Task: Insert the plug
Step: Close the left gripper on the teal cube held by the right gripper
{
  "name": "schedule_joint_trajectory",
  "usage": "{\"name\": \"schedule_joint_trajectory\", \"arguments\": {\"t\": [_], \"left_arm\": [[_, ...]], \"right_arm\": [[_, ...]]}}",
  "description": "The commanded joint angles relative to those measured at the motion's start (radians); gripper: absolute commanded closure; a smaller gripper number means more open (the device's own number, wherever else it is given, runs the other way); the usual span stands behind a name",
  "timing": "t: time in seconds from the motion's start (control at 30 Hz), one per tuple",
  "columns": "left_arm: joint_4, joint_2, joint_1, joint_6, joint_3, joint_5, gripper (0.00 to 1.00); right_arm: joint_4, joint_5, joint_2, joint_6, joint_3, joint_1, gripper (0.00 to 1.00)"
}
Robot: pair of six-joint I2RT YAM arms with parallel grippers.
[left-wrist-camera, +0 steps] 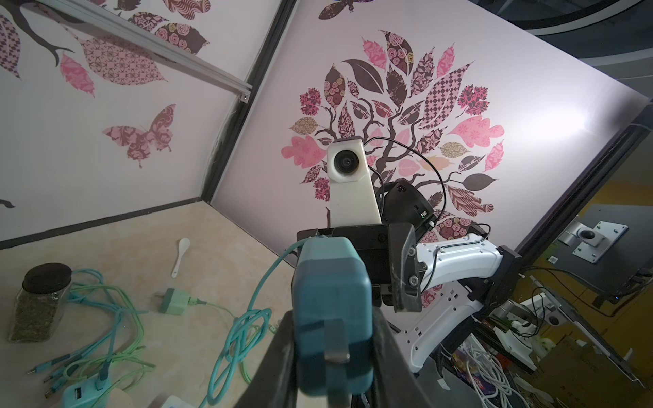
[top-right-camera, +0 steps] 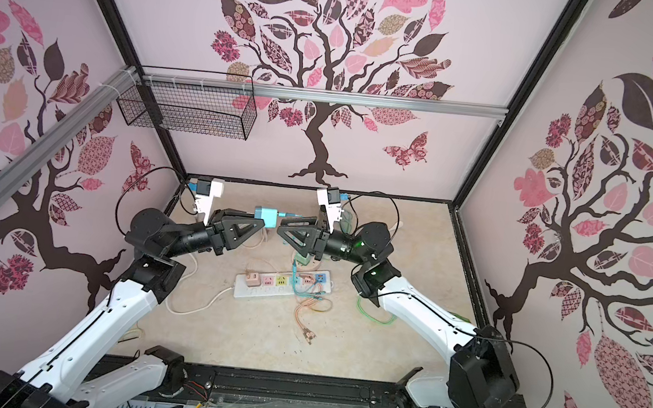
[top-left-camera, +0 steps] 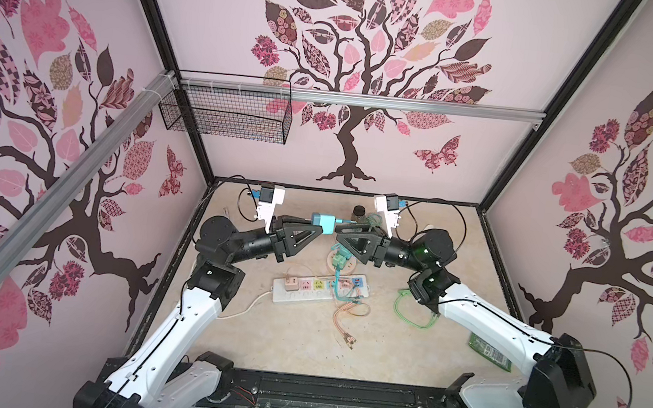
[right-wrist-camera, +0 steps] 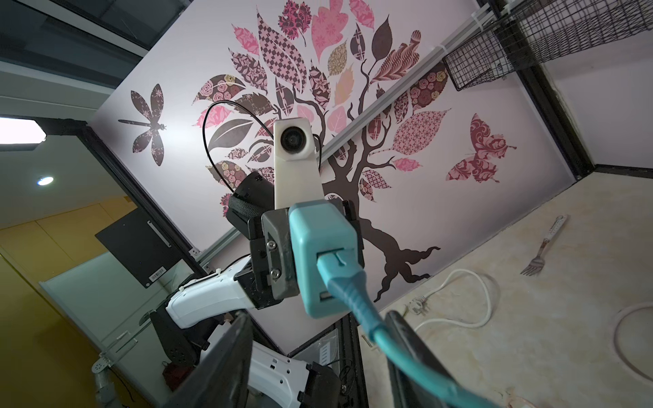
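over the table (top-left-camera: 300,344), left gripper (top-left-camera: 316,225) clamps the teal charger (top-left-camera: 323,222). right gripper (top-left-camera: 341,232) straddles its cable (right-wrist-camera: 348,289), fingers apart.

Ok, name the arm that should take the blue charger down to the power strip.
Right. The left gripper clamps the blue charger in mid-air; the right gripper straddles its cable, jaws closing to take the charger over.

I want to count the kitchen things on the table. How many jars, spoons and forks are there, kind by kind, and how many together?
jar: 1
spoon: 1
fork: 1
Total: 3
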Motion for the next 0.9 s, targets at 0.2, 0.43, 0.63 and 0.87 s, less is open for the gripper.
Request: {"name": "schedule_joint_trajectory", "arguments": {"t": [0.2,0.43,0.63,0.87], "left_arm": [[0.09,-0.001,-0.028,-0.012,-0.029,-0.026,1.0],[0.105,0.001,-0.04,-0.01,-0.04,-0.032,1.0],[0.108,-0.004,-0.045,-0.009,-0.046,-0.037,1.0],[0.12,-0.009,-0.052,-0.011,-0.052,-0.036,1.0]], "right_arm": [[0.084,0.005,0.056,0.014,0.085,0.036,0.41],[0.089,0.016,0.07,0.008,0.11,0.053,0.47],[0.107,0.026,0.07,0.014,0.109,0.059,0.53],[0.122,0.04,0.071,0.015,0.122,0.059,0.58]]}}
